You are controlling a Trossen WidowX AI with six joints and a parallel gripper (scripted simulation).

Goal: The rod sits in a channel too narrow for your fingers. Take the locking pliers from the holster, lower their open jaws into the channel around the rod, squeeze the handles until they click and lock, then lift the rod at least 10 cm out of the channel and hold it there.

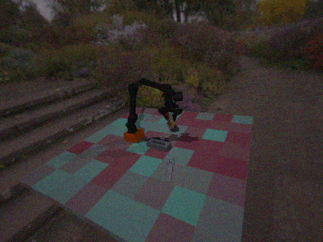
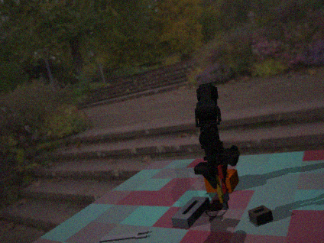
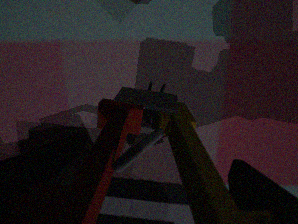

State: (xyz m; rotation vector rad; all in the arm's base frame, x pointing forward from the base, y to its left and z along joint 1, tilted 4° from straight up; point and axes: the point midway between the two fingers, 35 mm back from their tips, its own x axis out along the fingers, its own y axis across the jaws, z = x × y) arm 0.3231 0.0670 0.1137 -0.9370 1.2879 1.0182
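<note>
Red-and-yellow-handled locking pliers (image 1: 171, 122) (image 2: 219, 186) (image 3: 186, 145) are gripped in the jaws; slot alignment over the grey rectangular channel block (image 1: 160, 147) (image 2: 181, 221) should precede lowering, unsqueezed.

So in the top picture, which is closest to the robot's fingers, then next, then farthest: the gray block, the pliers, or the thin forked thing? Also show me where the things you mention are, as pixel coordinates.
1. Pliers (image 1: 171, 126) (image 2: 219, 183) (image 3: 187, 150), held up high.
2. Gray block (image 1: 160, 146) (image 2: 181, 221), lower down.
3. Thin forked thing (image 1: 170, 170) (image 2: 124, 238), lowest of all.
</note>
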